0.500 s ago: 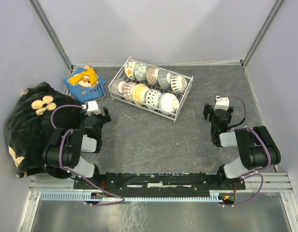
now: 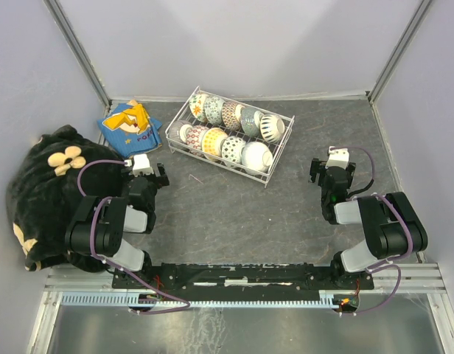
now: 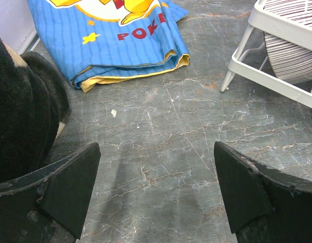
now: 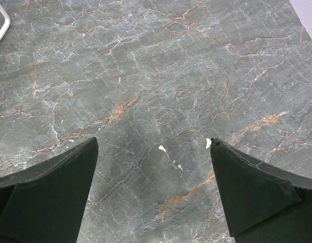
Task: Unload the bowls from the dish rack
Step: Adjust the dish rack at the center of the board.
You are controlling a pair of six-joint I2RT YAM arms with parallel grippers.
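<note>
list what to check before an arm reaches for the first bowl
1. left gripper open, empty: ok
2. right gripper open, empty: ok
3. bowls all on edge in the dish rack, two rows: ok
4. bare table in front of the rack for setting down: ok
5. blue cloth apart from the rack's foot: ok
6. bowls free of the wires: cannot tell

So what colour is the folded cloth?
Blue, with yellow edging. The cloth shows best in left wrist view.
</note>
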